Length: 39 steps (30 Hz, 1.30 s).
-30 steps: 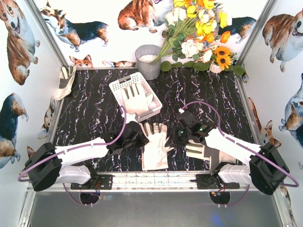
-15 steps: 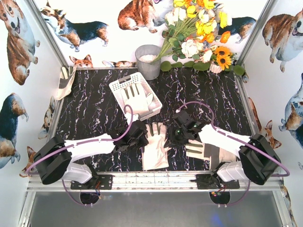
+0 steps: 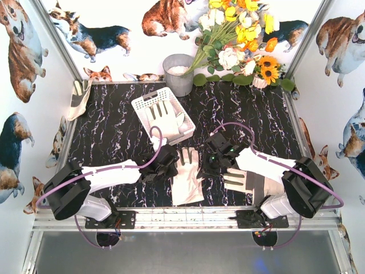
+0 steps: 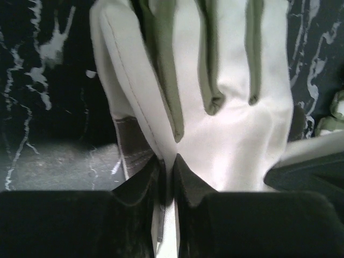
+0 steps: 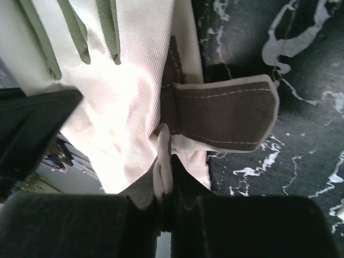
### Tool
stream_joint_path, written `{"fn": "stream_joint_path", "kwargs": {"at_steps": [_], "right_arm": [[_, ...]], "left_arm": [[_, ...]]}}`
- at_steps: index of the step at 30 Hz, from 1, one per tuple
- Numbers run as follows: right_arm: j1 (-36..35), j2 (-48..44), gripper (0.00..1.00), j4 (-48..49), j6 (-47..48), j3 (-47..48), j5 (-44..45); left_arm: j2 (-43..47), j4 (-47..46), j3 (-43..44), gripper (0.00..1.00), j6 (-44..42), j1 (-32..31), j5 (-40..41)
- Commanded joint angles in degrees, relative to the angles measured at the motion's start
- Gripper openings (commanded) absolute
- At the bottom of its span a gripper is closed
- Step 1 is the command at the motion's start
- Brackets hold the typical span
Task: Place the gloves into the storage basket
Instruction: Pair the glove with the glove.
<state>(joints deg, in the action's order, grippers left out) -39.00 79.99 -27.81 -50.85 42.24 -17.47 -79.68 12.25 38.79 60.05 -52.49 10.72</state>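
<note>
The basket stands on the table at about 11 o'clock from the table's centre, turned a little so that its long side runs toward 4 o'clock. One glove lies inside it, fingers toward 12 o'clock.

The middle glove lies flat on the table at 6 o'clock, near the front edge, with its fingers toward 12 o'clock and its cuff toward 6 o'clock. The left gripper is at its 9 o'clock side and the right gripper at its 3 o'clock side, at the height of the palm.

In the left wrist view the jaws are nearly together, and a thin edge of the middle glove is pinched between them, just below the grey strips of the fingers. In the right wrist view the jaws are also narrow and hold a small cream fold of the same glove, just beside its grey thumb patch.

A third glove lies at 5 o'clock, partly under the right arm, with its fingers toward 9 o'clock. It does not touch the middle glove.

A grey bucket stands at 12 o'clock, just behind the basket, with flowers at 1 o'clock.
</note>
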Motion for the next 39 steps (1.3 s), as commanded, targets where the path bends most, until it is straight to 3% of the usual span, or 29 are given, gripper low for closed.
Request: {"fn": "stream_joint_path", "kwargs": {"at_steps": [1,4,13,16,19,26,31,39], "right_arm": [[-0.02,-0.27,0.00,-7.35,2.86,1.00,1.92],[-0.02,-0.27,0.01,-7.02,3.03,1.00,1.79],[-0.02,-1.21,0.24,-5.78,3.39,1.00,1.56],[-0.02,-1.82,0.27,-5.68,3.39,0.85,1.65],[-0.03,-2.17,0.30,-5.60,3.30,0.75,1.70],[-0.02,-2.97,0.36,-4.80,2.74,0.67,1.45],[-0.02,-3.72,0.40,-3.37,1.75,0.43,0.62],[0.07,-3.06,0.48,-1.54,1.13,0.29,0.00]], "left_arm": [[-0.83,4.99,-0.40,0.10,-0.98,2.47,5.58],[-0.74,4.52,-0.53,0.15,-1.13,2.55,5.54],[-1.06,3.83,-0.47,0.16,-1.61,2.68,5.10],[-0.30,3.12,-0.87,0.18,-1.69,2.68,5.07],[1.37,-0.41,-2.55,0.27,-1.92,2.70,3.76],[5.55,-2.90,-5.10,0.29,-0.17,2.74,3.56],[7.67,-10.72,-9.29,0.41,1.30,3.59,0.70],[3.97,-17.66,-11.65,0.40,2.51,6.91,-6.27]]}}
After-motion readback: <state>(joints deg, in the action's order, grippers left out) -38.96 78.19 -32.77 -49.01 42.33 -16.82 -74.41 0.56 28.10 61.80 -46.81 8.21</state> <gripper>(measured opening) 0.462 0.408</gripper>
